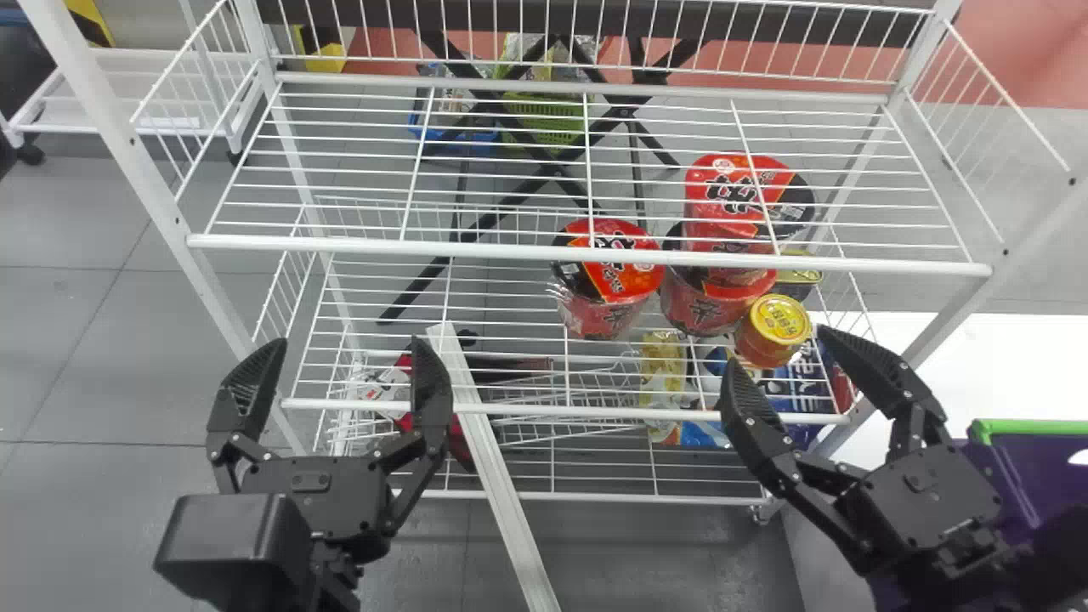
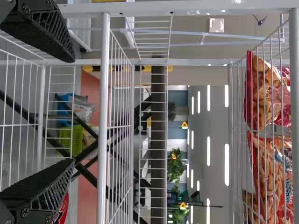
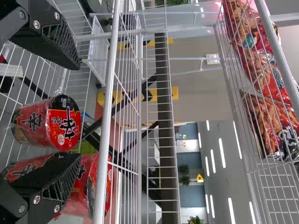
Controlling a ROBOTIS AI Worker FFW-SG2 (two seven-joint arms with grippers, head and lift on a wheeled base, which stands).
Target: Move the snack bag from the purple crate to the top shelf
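In the head view my left gripper [image 1: 336, 382] stands open in front of the rack's lower shelves, nothing between its fingers. My right gripper [image 1: 778, 365] is open too, before the rack's right side, beside the purple crate [image 1: 1041, 476] with a green rim at the right edge. The crate's inside is mostly out of sight. The left wrist view shows the left gripper [image 2: 70, 109] apart and snack bags [image 2: 266, 172] on the top shelf [image 2: 293, 93]. In the right wrist view are the right gripper [image 3: 77, 112], open, and more snack bags [image 3: 271, 116] behind the top shelf's wires.
Red noodle cups [image 1: 608, 276] and a yellow-lidded can [image 1: 773, 327] stand on a wire shelf [image 1: 510, 412]. The empty-looking middle shelf's front rail [image 1: 586, 252] crosses above them. A pale bar [image 1: 493, 476] slants up to the rack; a white table [image 1: 1003, 357] adjoins it on the right.
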